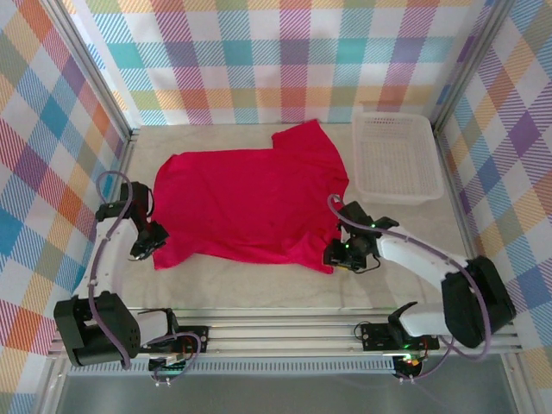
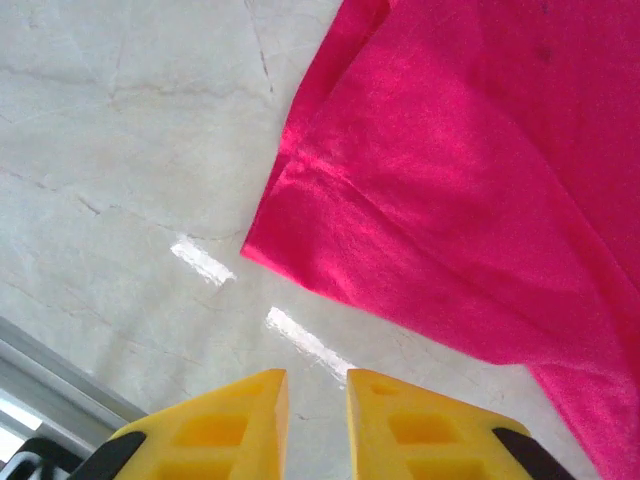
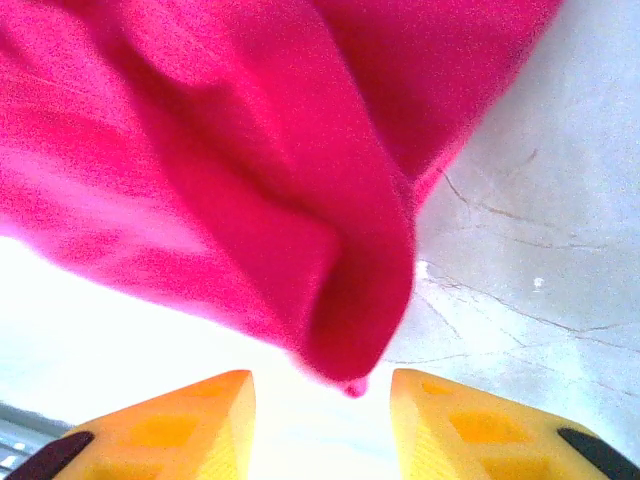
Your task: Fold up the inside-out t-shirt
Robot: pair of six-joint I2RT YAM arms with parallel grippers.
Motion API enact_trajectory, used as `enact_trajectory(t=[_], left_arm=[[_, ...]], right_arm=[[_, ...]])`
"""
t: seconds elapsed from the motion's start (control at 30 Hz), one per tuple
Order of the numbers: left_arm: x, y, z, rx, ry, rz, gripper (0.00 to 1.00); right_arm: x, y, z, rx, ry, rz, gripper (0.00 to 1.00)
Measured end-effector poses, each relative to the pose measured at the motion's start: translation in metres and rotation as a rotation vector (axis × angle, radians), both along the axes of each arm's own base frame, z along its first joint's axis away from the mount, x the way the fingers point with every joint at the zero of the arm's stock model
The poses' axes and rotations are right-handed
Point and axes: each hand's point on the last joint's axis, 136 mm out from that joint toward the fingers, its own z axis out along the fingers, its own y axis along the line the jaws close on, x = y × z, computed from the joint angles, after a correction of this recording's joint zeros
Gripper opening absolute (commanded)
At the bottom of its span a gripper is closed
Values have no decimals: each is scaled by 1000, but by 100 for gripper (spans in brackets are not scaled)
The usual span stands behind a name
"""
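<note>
Top external, inside-out t-shirt (image 1: 250, 203) spread flat on table (image 1: 259, 289) beside white basket (image 1: 397, 115), left wrist, left gripper (image 2: 317, 375) narrowly parted, empty (hem corner just ahead), right wrist, right gripper (image 3: 320, 375) parted, empty, bunched red fold just beyond fingertips

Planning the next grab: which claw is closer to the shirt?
The right claw: a fold of the red t-shirt hangs at its tips. The left claw faces bare table.

One t-shirt (image 1: 250, 203), one apparently plastic basket (image 1: 392, 195), two hands: left hand (image 1: 140, 253), right hand (image 1: 335, 257).
</note>
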Motion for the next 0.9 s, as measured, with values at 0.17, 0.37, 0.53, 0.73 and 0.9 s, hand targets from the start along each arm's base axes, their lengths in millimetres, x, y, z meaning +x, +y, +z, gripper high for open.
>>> enact_trajectory(t=[0.17,0.37,0.53,0.73,0.9], left_arm=[[5,6,25,36,-29,5,23],[36,-6,44,-34,-160,-2,27],[95,-36,17,-188,-178,-34,26],[175,-49,-35,-294,-113,-38,23],[239,-43,-74,-330,-94,-29,22]], right_arm=[[36,9,69,39,-202,3,52],[85,34,89,36,-256,33,56],[146,64,54,18,-170,44,57],[215,76,6,7,-106,16,57],[265,75,-24,15,-85,-25,56]])
